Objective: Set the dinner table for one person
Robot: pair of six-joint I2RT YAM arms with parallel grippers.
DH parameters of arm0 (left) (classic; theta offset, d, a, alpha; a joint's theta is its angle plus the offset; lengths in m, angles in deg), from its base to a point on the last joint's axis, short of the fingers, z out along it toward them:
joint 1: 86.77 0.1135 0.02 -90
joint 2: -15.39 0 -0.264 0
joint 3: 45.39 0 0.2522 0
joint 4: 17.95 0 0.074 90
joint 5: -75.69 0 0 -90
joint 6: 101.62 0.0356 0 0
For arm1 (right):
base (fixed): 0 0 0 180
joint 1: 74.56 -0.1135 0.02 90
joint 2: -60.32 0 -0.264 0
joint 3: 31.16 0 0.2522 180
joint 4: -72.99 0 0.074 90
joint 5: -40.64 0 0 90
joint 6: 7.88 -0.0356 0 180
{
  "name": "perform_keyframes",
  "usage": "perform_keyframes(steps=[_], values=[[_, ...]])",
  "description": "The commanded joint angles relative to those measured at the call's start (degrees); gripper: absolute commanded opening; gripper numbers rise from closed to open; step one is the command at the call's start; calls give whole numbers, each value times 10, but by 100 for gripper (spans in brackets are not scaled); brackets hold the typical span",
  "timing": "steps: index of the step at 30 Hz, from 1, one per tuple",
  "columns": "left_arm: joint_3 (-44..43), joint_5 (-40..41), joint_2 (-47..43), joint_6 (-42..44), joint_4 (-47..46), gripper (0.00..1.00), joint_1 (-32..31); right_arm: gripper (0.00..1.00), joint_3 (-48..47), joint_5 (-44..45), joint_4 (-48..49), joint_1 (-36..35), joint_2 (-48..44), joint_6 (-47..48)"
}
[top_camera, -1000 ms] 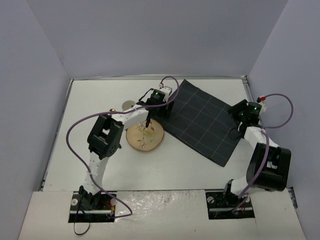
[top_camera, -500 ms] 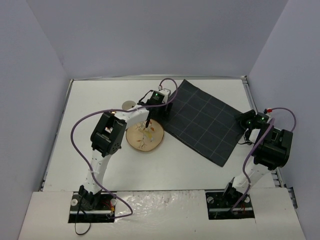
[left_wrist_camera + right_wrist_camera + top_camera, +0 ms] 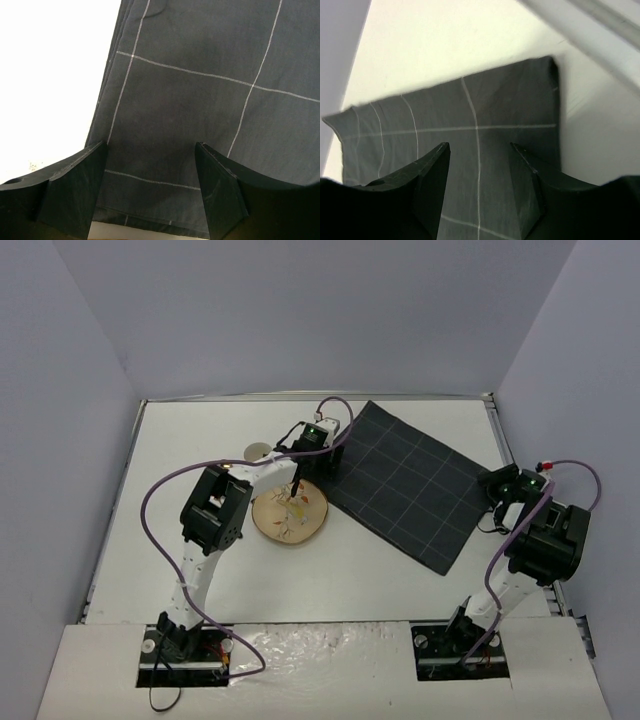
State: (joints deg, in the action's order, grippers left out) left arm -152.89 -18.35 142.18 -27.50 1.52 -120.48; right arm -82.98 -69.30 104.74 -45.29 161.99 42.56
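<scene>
The dinner table [image 3: 190, 460] is a white top with a thin metal rim. A dark grey checked cloth [image 3: 400, 480] lies askew on its right half. My left gripper [image 3: 315, 478] hangs over the cloth's near-left corner, next to a round pale plate [image 3: 288, 520]. In the left wrist view the gripper [image 3: 150, 150] is open, with the cloth [image 3: 200, 75] flat under it and nothing between the fingers. My right gripper [image 3: 490, 483] is at the cloth's right corner. Its wrist view shows it [image 3: 480, 147] open above the cloth [image 3: 470, 110], holding nothing.
A small pale disc [image 3: 258, 451] lies behind the plate, left of the left wrist. The table's metal rim [image 3: 600, 20] runs close by the cloth's right corner. Grey walls close in the table on three sides.
The right arm has folded back and its gripper has slid right and nearer, to the cloth's right corner, its jaws narrowing a little. The left gripper has stayed by the plate.
</scene>
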Motion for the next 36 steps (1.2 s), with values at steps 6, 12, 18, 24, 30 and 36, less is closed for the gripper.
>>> perform_keyframes(steps=[6, 12, 18, 24, 30, 36], values=[[-20, -20, -27, 17, 24, 68, 8, 54, -182, -41, -125, -160, -49, 126], [-14, -16, -26, 24, 30, 69, 6, 59, -301, -83, -131, -251, 46, 127], [-14, -11, -25, 24, 39, 69, 6, 61, -367, -128, -88, -292, 155, 122], [-9, -2, -23, 19, 44, 69, 5, 63, -426, -160, -39, -303, 233, 113], [1, 14, -19, 8, 48, 69, 6, 65, -467, -166, -30, -295, 291, 116], [10, 32, -15, 9, 56, 69, 6, 67, -463, -152, -17, -256, 305, 101]])
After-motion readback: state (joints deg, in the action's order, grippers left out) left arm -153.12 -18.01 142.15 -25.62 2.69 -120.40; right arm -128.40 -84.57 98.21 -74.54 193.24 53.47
